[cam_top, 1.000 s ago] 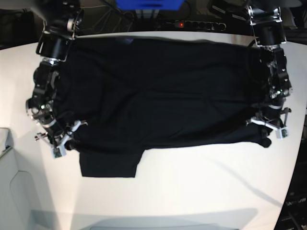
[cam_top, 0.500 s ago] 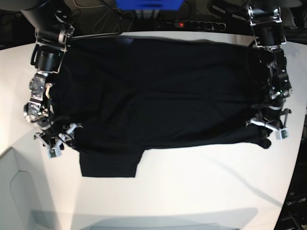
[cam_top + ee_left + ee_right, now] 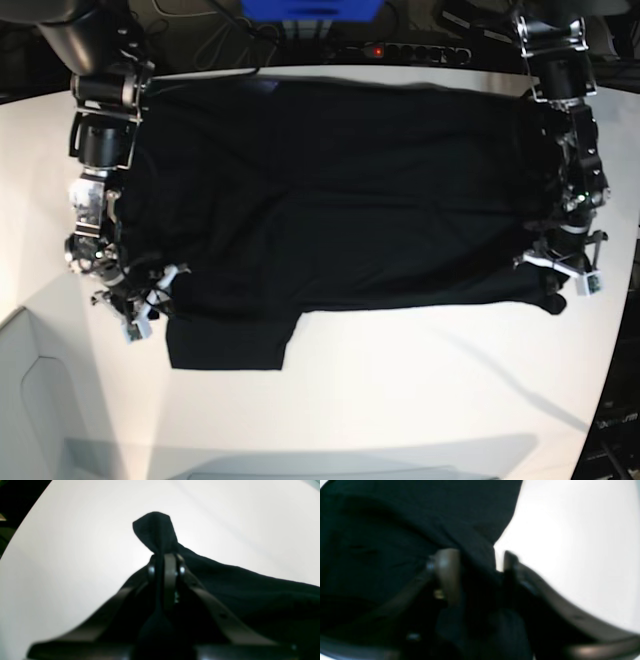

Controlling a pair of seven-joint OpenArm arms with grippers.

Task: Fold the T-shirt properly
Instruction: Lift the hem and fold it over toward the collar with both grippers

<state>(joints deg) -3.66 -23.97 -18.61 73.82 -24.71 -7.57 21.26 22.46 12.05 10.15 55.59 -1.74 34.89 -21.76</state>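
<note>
With the T-shirt [image 3: 330, 200] spread across the upper half of the table [image 3: 420, 400], your left gripper [image 3: 166, 563] is clamped on its corner and your right gripper [image 3: 477, 562] gapes around cloth, so close it, then fold.

In the right wrist view the right gripper [image 3: 475, 562] is blurred, and dark cloth of the T-shirt [image 3: 420, 517] fills the gap between its fingers, so the grip itself is perhaps there but cannot be confirmed. In the left wrist view the fingertips of the left gripper [image 3: 166, 565] are partly covered by the pinched cloth, and the lower fingers are out of focus. In the base view both grippers are too small to read.
</note>
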